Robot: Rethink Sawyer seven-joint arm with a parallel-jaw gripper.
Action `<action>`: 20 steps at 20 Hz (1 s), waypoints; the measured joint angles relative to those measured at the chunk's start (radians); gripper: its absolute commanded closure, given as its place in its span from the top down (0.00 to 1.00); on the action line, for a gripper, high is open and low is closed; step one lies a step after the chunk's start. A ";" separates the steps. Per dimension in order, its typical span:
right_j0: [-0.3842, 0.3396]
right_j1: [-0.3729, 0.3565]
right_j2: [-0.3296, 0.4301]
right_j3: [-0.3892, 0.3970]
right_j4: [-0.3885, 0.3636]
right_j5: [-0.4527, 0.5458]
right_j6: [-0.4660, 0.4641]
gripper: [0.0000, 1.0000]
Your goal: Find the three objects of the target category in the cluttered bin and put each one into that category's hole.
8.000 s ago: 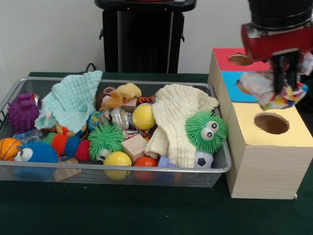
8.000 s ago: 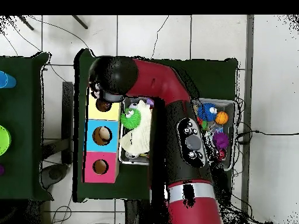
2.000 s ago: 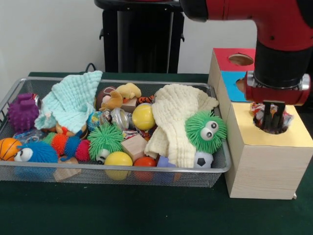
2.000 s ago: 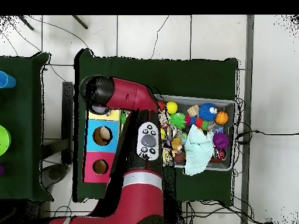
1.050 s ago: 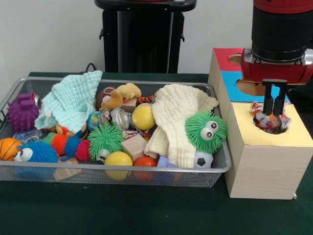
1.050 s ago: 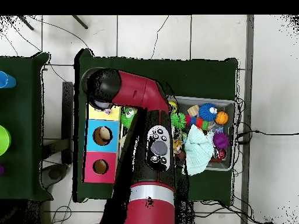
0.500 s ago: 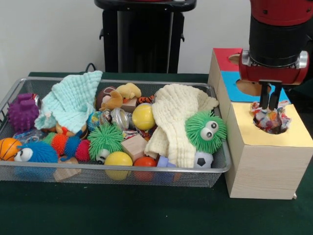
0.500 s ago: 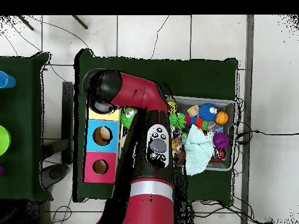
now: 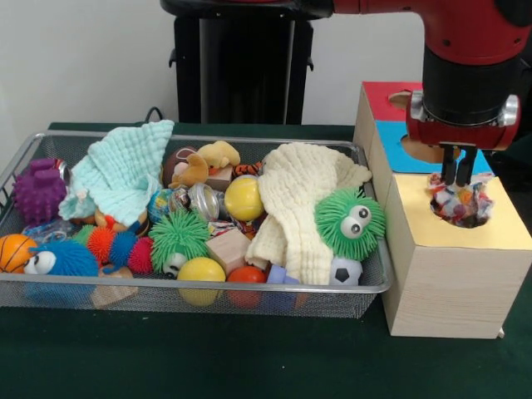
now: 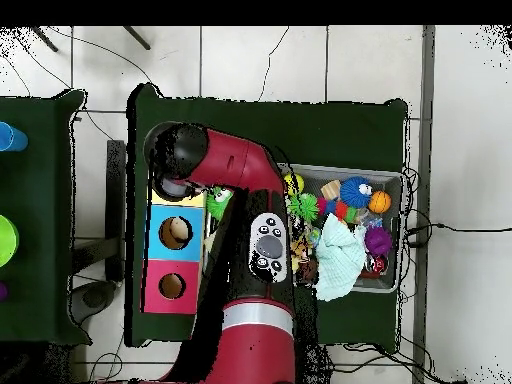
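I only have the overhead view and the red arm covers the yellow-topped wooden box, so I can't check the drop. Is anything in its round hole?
Observer: Yes. A knotted bundle of white fabric with coloured patches sits in the hole, its top poking above the rim.
Operator: Where is the gripper?
Observer: The gripper hangs directly above the bundle, its tips about level with the bundle's top.
Operator: Any more bundles in the bin's covered end?
Observer: None shows. A cream waffle cloth drapes that end of the silver wire-mesh bin, with a green spiky ball with eyes against it.
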 measured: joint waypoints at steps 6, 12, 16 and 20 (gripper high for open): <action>0.005 0.017 0.007 0.005 0.043 -0.089 0.000 0.00; 0.005 0.024 0.025 0.023 0.084 -0.231 0.000 0.00; 0.011 0.020 0.028 0.037 0.092 -0.265 0.000 0.00; 0.023 0.024 0.010 0.029 0.091 -0.258 0.000 0.00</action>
